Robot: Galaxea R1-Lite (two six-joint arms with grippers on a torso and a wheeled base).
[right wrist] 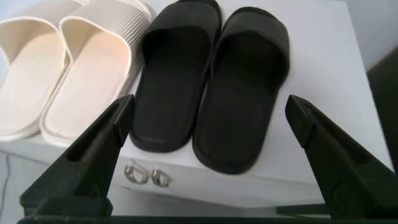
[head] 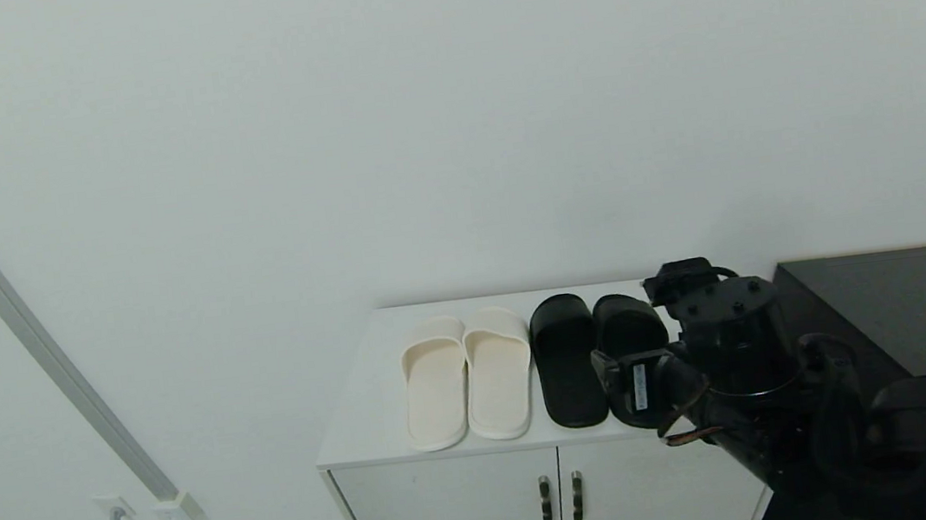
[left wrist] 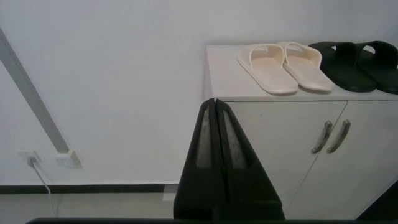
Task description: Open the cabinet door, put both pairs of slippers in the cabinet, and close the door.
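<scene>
Black rubber slide slippers (right wrist: pixel 211 81) lie just ahead of the open-jawed right gripper (right wrist: pixel 210 102), seemingly lined up for grasping; left gripper (left wrist: pixel 215 104) is closed, empty.

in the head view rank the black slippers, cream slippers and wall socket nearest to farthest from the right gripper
1. black slippers, just ahead of the open right gripper
2. cream slippers, the next pair over on the robot's left
3. wall socket, low on the wall, far to the left
</scene>
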